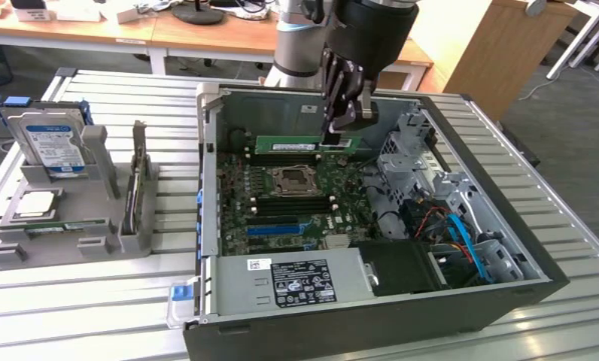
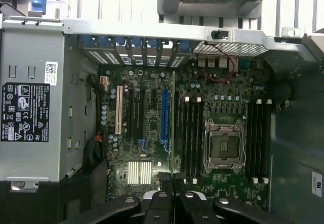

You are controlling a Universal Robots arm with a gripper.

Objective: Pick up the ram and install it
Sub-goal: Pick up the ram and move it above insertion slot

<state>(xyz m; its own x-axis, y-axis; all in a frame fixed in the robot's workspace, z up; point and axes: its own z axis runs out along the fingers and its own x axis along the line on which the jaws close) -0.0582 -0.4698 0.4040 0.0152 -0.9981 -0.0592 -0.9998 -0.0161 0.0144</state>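
The ram is a long green stick with a white label. It hangs level inside the open computer case, well above the board, beside the black memory slots at the power-supply side of the processor socket. My gripper reaches down into the case and is shut on the stick's end at the exterior view's right. In the wrist view the ram shows edge-on as a thin line running out from my gripper, beside the memory slots and the socket.
A grey holder at the exterior view's left carries a blue-labelled hard drive and a square silver processor. The power supply and the drive cage with its cables crowd the case. Desks stand behind.
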